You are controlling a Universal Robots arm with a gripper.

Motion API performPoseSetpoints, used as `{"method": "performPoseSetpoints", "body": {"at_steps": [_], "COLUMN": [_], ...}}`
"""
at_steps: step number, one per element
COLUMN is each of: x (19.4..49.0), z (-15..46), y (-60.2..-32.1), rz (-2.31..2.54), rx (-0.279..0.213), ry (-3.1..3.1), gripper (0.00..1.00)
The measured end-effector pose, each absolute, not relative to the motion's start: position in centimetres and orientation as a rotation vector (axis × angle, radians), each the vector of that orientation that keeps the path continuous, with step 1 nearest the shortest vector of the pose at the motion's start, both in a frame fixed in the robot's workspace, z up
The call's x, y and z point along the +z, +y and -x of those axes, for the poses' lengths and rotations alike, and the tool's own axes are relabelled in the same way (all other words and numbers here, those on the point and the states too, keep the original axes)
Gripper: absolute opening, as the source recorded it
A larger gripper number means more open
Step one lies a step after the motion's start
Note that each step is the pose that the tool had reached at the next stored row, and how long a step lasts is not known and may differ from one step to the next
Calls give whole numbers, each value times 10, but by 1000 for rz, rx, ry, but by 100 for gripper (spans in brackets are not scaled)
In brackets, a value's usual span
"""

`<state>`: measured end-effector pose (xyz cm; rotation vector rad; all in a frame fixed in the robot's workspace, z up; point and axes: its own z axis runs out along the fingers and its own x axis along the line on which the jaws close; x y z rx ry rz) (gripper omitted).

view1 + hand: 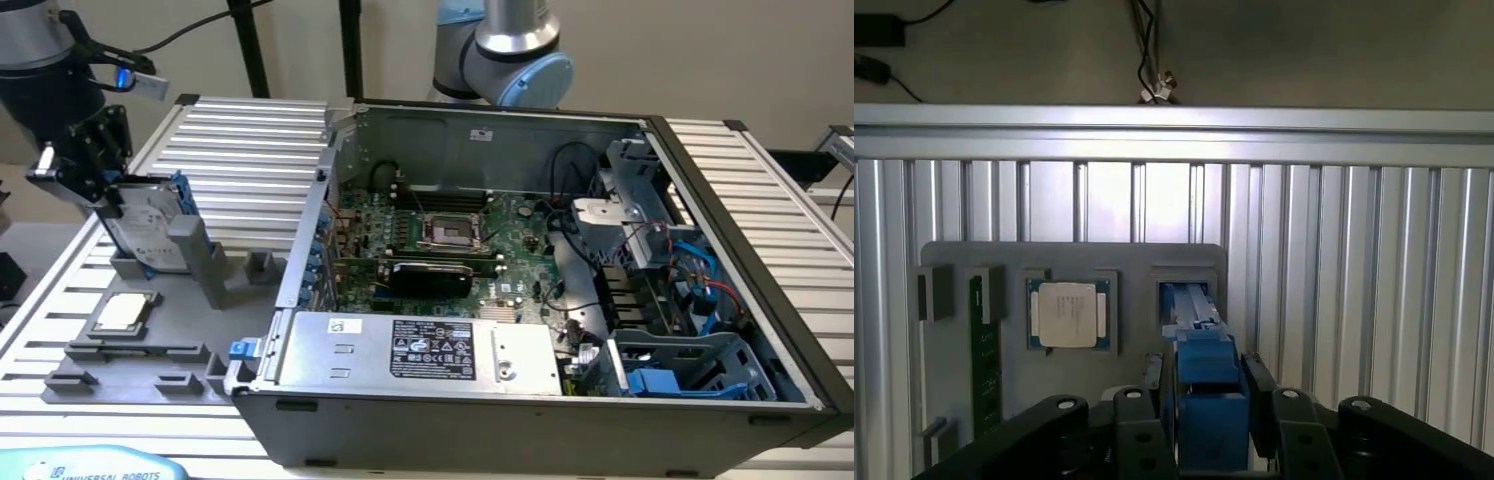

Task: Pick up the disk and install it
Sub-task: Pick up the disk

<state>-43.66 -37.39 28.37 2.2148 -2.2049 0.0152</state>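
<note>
In the exterior view, the arm reaches down over the exterior view's left side of the bench (254, 140). There the disk (144, 235) stands on edge in a grey holder (200, 265), label side facing out and blue frame along its edges. The gripper (118, 195) sits at the disk's upper edge. A small square chip (120, 312) lies flat on the grey tray (80, 378) just in front of the holder. The open computer case (507, 130) lies well apart, toward the exterior view's right. It has a silver box with a black label (427, 350) at its near side and a blue-trimmed drive bay (681, 375) in its near corner.

In the wrist view, the gripper (1209, 395) sits astride the blue end of the disk (1194, 310), which rises out of its slot in the grey tray (1134, 262). I cannot tell whether the gripper has already clamped or only stands round the frame. The chip (1067, 313) lies in its own recess beside the slot, and the ribbed bench (1354, 300) lies beyond.

I judge this to be the pick-up step, at the point of taking hold, because the disk is seated in its holder and nothing has reached the case. Lifting it would call for a firm, centred hold on the blue frame. It would also need a pull straight along the slot, since any tilt could jam the disk against the holder's walls.
</note>
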Motion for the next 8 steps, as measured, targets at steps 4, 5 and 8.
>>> {"method": "performPoseSetpoints", "body": {"at_steps": [4,5,8], "x": [284,284,284], "z": [437,437,437], "y": [-374,-374,-375], "rz": [-2215,-2215,-2215], "rx": [15,15,15], "ry": [-2205,-2205,-2205], "gripper": [33,33,33]}}
